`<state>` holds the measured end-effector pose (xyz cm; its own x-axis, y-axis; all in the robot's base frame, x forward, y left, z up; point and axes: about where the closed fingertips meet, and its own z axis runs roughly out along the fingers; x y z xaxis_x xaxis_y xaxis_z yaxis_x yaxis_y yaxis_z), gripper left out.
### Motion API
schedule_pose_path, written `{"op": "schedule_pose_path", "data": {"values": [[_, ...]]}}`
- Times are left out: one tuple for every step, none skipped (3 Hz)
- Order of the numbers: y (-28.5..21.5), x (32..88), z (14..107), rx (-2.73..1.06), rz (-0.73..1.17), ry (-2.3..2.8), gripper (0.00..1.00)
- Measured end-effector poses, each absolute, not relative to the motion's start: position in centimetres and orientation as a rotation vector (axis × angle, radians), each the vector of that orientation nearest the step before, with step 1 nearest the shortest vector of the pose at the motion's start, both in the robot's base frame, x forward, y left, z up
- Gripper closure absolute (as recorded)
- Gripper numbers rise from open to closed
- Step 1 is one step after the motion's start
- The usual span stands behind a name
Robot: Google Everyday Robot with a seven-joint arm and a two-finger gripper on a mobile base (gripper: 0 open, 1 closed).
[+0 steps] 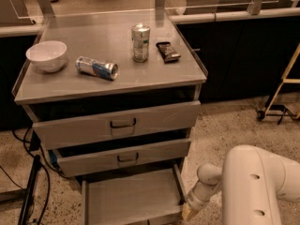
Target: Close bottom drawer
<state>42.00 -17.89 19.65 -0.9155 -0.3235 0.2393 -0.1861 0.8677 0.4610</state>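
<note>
Bottom drawer (126, 196): stood pulled well out under the cart, flat grey tray exposed, front panel at the lower limit of the view.

Gripper (189, 213): sat low at the drawer's front right corner, touching it or just beside it, possibly in contact. It was shut; whether it held anything could not be told.

Room: speckled floor (225, 130) lay open to the drawer's right. Cables (28, 191) ran close along its left.

Middle drawer (122, 156) and top drawer (117, 123) each stood slightly out.

Cart top (93, 86): white bowl (46, 55), blue-and-silver can (96, 68) on its side, upright can (140, 42), dark packet (168, 51). Their print could not be read.
</note>
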Motion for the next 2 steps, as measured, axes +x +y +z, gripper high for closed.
{"op": "schedule_pose_path", "data": {"values": [[-17.76,41.22,18.63,0.371,-0.624,-2.711,1.00],[-17.41,41.58,18.62,0.328,-0.619,-2.740,1.00]]}}
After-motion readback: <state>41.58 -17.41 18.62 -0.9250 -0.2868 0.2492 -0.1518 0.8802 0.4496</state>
